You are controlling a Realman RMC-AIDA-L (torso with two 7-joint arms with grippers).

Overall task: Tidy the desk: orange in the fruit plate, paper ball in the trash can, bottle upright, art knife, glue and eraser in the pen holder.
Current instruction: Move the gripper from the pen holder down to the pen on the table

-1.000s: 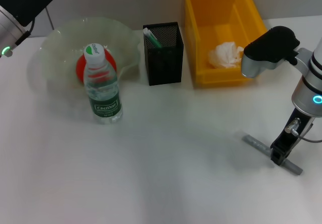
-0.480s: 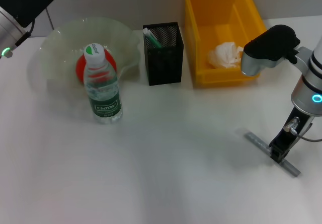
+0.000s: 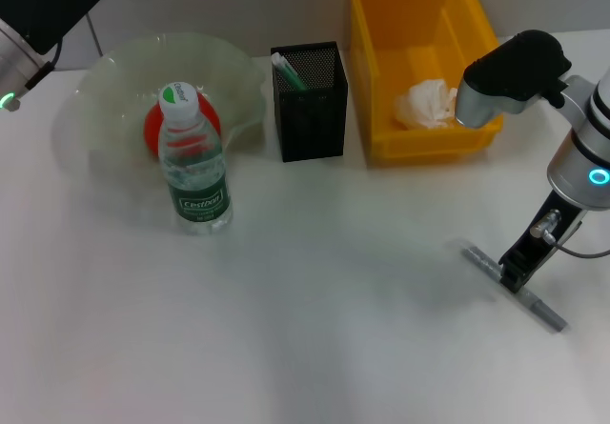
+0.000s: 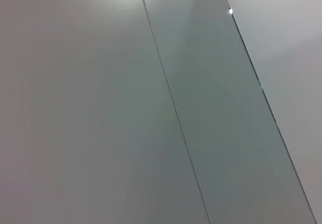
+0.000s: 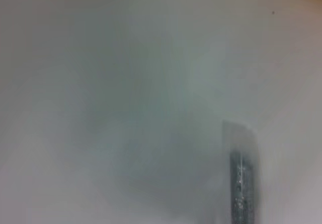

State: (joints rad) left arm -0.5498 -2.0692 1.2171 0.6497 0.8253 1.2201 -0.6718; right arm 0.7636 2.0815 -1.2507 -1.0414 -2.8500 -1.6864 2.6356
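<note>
One white desk (image 3: 315, 329) carries everything. Well to the left of the right gripper (image 3: 516, 277) sits the clear fruit plate (image 3: 105, 90) with the orange (image 3: 152, 129) inside. Behind the gripper stands the yellow trash can (image 3: 381, 62), holding the paper ball (image 3: 424, 102). The black mesh pen holder (image 3: 310, 110) is beside the can. The bottle (image 3: 193, 162) stands upright with a green label; its writing is too small to read. The gripper pinches the grey art knife (image 3: 543, 312) near its middle. The left arm (image 3: 38, 5) is parked far away.
</note>
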